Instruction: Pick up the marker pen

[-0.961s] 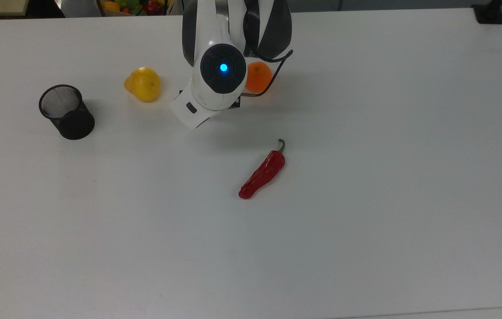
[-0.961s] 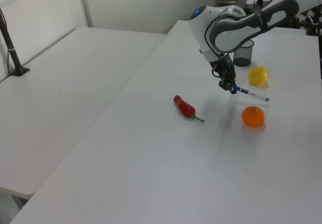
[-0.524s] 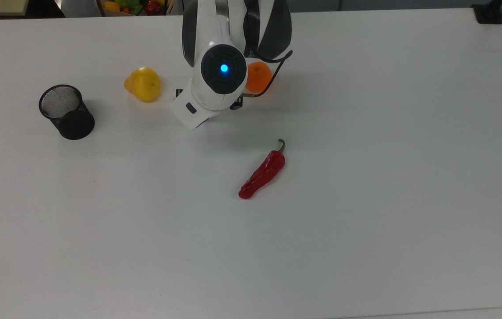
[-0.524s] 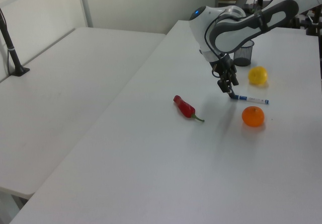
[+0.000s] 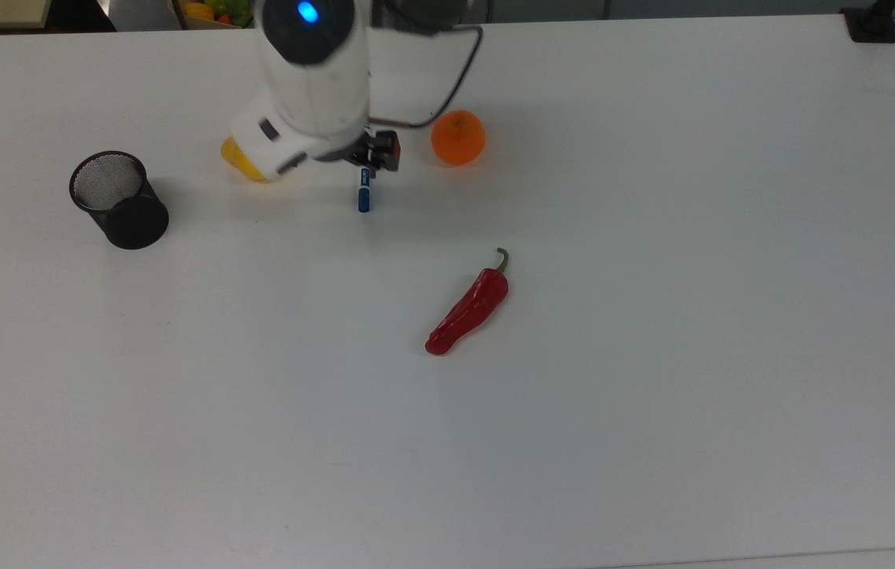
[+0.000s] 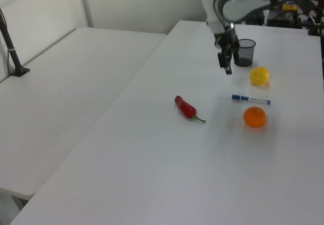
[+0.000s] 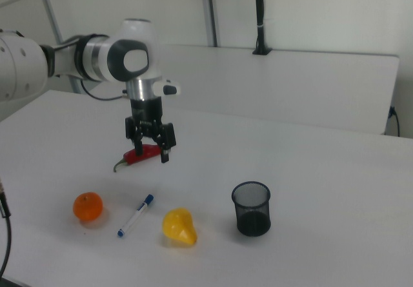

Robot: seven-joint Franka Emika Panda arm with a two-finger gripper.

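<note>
Right view gives you the clearest reference: the gripper (image 7: 150, 153) hangs above the table (image 7: 310, 190) with its two fingers spread apart and nothing held between them. You will find the marker pen (image 7: 135, 215) lying flat on the table surface, below the gripper and apart from it, between the orange (image 7: 88, 206) and the yellow pear-shaped fruit (image 7: 178, 227). Its blue cap points away from the camera in the right view.

In the left view, you see the marker pen (image 6: 251, 99) lying just above the orange (image 6: 254, 117) and below the yellow fruit (image 6: 259, 76), with the gripper (image 6: 225, 63) raised near the black mesh cup (image 6: 245, 52). The red chili (image 6: 187, 108) lies well apart, toward the left view's left.

In the top view, the pen's blue cap end (image 5: 364, 195) projects from under the gripper body.
</note>
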